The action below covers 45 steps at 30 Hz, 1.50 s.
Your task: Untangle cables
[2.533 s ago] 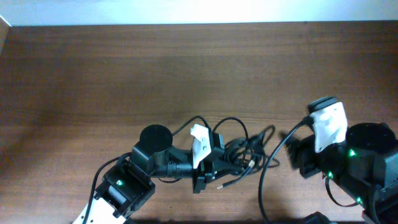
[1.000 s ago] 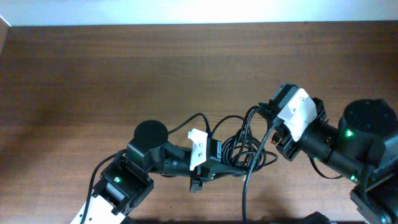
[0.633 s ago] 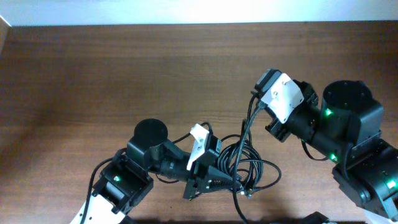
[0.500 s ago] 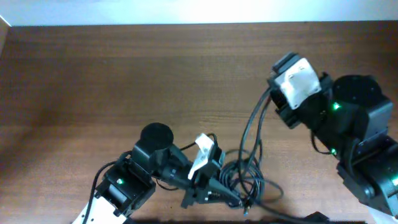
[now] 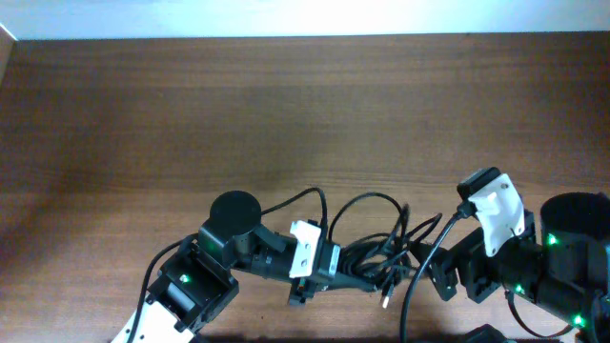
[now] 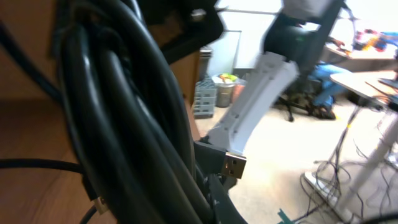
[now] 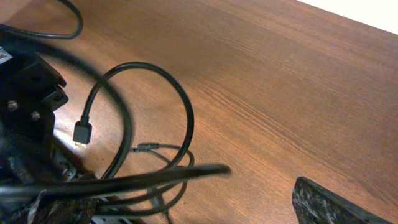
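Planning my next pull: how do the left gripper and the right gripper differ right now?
The left gripper is shut on the cables; the right gripper is open and grips nothing. The left gripper reaches into the bundle; the right gripper sits beside it, at its right edge. Both point toward the bundle.

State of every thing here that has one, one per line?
left tool: shut on the tangled bundle of thin black cables.
tangled bundle of thin black cables: knotted, loops held up above the brown wooden table.
right tool: open, holding nothing.
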Each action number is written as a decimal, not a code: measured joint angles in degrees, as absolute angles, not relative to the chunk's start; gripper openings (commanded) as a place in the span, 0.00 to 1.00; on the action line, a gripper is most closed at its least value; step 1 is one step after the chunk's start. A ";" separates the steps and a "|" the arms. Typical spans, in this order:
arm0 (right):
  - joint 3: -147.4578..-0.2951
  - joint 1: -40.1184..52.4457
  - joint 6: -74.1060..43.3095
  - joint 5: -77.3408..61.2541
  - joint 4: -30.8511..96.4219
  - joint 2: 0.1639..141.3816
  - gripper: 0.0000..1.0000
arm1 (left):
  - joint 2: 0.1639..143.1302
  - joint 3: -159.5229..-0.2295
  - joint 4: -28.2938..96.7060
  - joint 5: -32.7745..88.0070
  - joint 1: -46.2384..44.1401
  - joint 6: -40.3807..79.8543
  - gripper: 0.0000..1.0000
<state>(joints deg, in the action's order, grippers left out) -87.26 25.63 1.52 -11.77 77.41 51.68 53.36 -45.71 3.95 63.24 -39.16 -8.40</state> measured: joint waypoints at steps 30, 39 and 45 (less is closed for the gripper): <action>-87.22 25.58 -13.58 11.84 83.18 57.67 0.99 | 53.23 -45.67 7.95 79.55 -39.44 -16.71 0.00; -87.22 25.54 -3.38 -8.14 87.18 47.24 0.99 | 53.23 -45.67 9.21 65.25 -39.44 -13.41 0.00; -87.22 25.54 0.45 -13.06 83.42 40.05 0.99 | 53.23 -45.67 9.19 62.63 -39.44 -15.53 0.00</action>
